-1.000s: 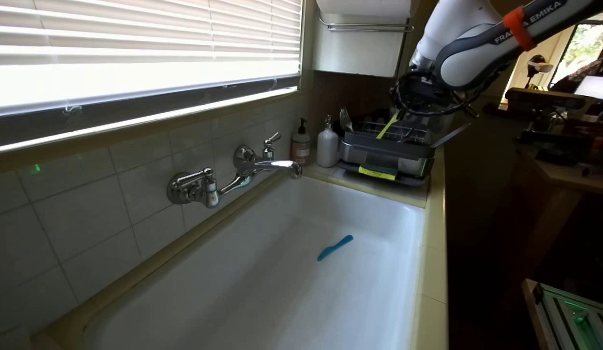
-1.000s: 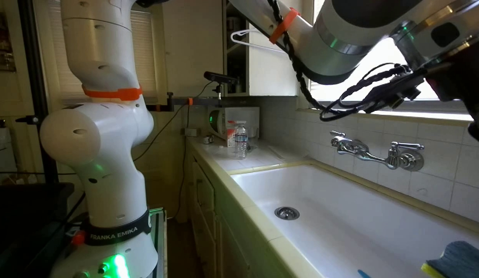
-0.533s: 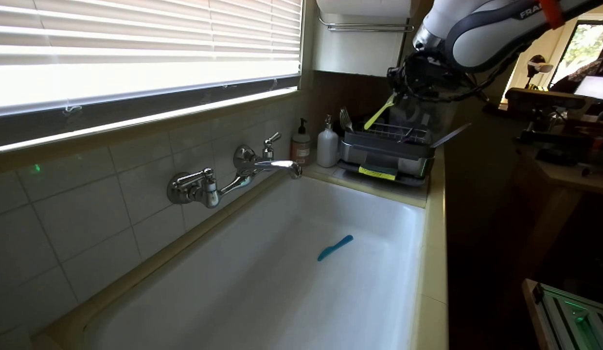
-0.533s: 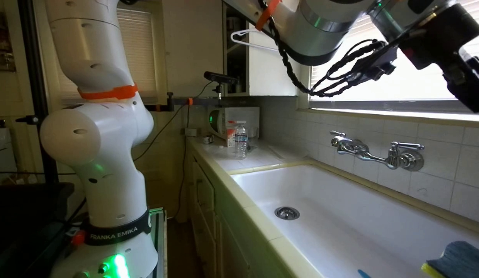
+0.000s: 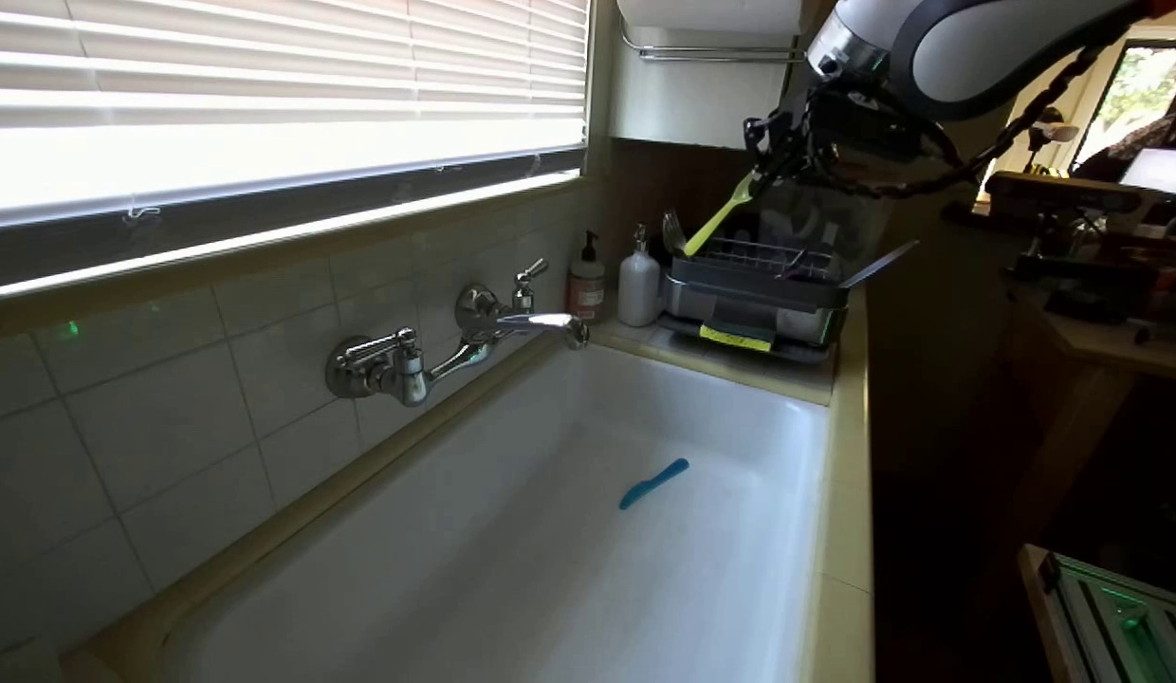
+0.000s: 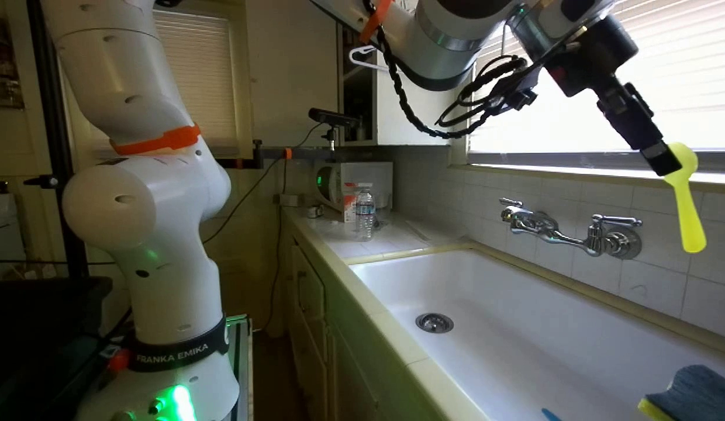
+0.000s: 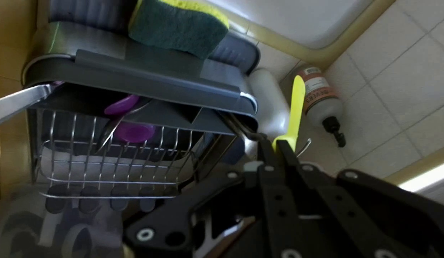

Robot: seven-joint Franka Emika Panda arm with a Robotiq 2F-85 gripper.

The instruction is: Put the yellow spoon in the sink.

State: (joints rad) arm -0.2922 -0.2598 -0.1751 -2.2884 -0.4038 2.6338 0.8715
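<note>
The yellow spoon (image 5: 716,223) shows in both exterior views (image 6: 691,213) and in the wrist view (image 7: 296,107). My gripper (image 5: 759,178) is shut on it near its bowl end; the handle hangs down at a tilt. The fingertips also show in an exterior view (image 6: 669,161) and in the wrist view (image 7: 274,145), with yellow between them. The spoon is in the air by the dish rack's tap-side end, beyond the sink's far end. The white sink (image 5: 512,569) shows in both exterior views (image 6: 503,333), with its chrome tap (image 5: 541,324) on the wall side.
A dish rack (image 5: 754,285) with cutlery stands behind the sink; a knife (image 5: 877,265) sticks out of it. A sponge (image 7: 179,27) hangs on its front. Soap bottles (image 5: 638,285) (image 5: 586,285) stand beside it. A blue utensil (image 5: 654,484) lies in the sink.
My gripper has risen out of the rack with the yellow spoon and moved toward the tap wall and the sink. The spoon has come into view in both exterior views more fully.
</note>
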